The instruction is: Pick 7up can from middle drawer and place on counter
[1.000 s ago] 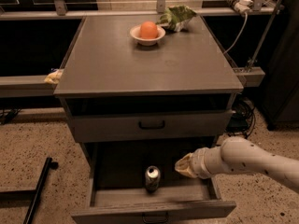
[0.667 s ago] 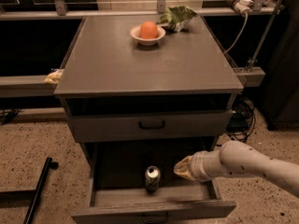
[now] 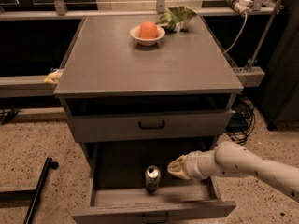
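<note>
Gripper [image 3: 174, 167] is sitting inside the pulled-out middle drawer [image 3: 117, 171], below the near edge of the counter [image 3: 140, 69] and right of its midline. It is pointing left at the 7up can [image 3: 152, 178]. Its tan, tapered tip is stopping just beside the can, with a thin gap showing between them. We're not able to tell how far the gripper is open. We're seeing nothing held in it.

The can is standing upright on the drawer floor, roughly under the middle of the near edge. It is showing a shiny round silver lid and a dark cylindrical body.

The arm [image 3: 243, 162] is coming in from the right as a smooth off-white tube, passing over the drawer's right wall.

The drawer is grey, wide and shallow. Above it we're seeing a shut grey drawer front [image 3: 107, 126] with a dark pull handle [image 3: 152, 124].

The counter is reading as flat, matte, grey and rectangular. A round pale bowl [image 3: 136, 34] with a smooth orange [image 3: 148, 30] in it is sitting near the far edge, about mid-width. A crumpled green bag [image 3: 176, 17] is lying towards the far right corner, just beside the bowl.
</note>
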